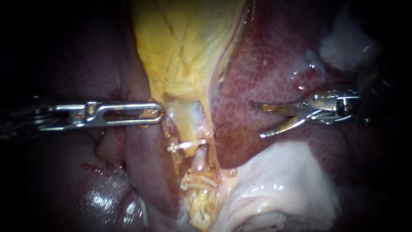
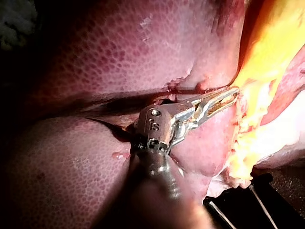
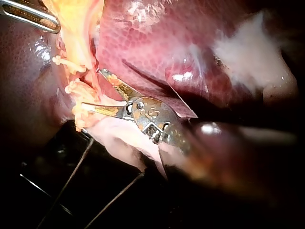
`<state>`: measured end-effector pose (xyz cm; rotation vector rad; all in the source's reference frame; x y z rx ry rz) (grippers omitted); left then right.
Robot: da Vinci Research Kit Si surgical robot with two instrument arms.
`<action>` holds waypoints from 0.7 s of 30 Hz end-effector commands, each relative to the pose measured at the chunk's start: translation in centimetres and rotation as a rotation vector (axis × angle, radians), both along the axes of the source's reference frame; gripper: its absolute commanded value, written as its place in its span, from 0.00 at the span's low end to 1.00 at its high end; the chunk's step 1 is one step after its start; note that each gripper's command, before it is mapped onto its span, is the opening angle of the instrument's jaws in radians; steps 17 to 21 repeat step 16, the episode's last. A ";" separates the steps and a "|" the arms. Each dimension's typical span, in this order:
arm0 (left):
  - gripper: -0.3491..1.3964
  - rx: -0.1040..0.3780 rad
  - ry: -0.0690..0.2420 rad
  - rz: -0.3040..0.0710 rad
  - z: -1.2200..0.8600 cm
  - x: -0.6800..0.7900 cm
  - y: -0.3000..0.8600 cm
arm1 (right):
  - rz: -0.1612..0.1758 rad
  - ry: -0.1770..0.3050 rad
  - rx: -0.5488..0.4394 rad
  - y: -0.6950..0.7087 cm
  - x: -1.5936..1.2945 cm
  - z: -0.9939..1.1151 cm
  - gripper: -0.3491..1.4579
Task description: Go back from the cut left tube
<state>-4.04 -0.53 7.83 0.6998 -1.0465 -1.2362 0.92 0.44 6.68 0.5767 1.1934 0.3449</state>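
In the endoscope view the yellow gallbladder (image 1: 184, 47) narrows downward to a pale tube (image 1: 198, 158). The tube carries a clip (image 1: 186, 145) above and more clips (image 1: 198, 180) below, with a ragged gap between them. My left instrument (image 1: 156, 114) is shut on the gallbladder's lower edge; the left wrist view shows it (image 2: 224, 98) clamped on that yellow-edged tissue. My right instrument (image 1: 256, 120) has thin curved blades, open, over the liver well right of the tube and touching nothing. In the right wrist view it (image 3: 90, 88) stands open just short of the clipped tube (image 3: 78, 88).
Dark red liver (image 1: 266, 64) lies behind and to both sides of the gallbladder. Pale white tissue (image 1: 279, 180) spreads at the lower right, with another white patch (image 1: 343, 47) at the upper right. Thin dark wires (image 3: 66, 186) run beneath the tissue near my right instrument.
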 end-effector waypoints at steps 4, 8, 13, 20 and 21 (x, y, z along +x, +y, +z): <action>0.00 0.001 -0.003 0.010 0.04 -0.12 0.00 | -0.003 0.002 0.001 0.00 0.00 0.00 0.98; 0.00 0.001 -0.005 0.012 0.02 -0.15 -0.01 | -0.005 0.003 0.002 0.00 0.00 0.00 0.98; 0.00 0.001 -0.005 0.012 0.02 -0.14 -0.01 | -0.005 0.003 0.002 0.00 0.01 -0.01 0.98; 0.00 0.001 -0.005 0.013 0.02 -0.14 -0.01 | -0.005 0.003 0.002 0.00 0.02 -0.01 0.98; 0.00 0.001 -0.005 0.013 0.02 -0.14 -0.01 | -0.005 0.003 0.002 0.00 0.02 -0.01 0.98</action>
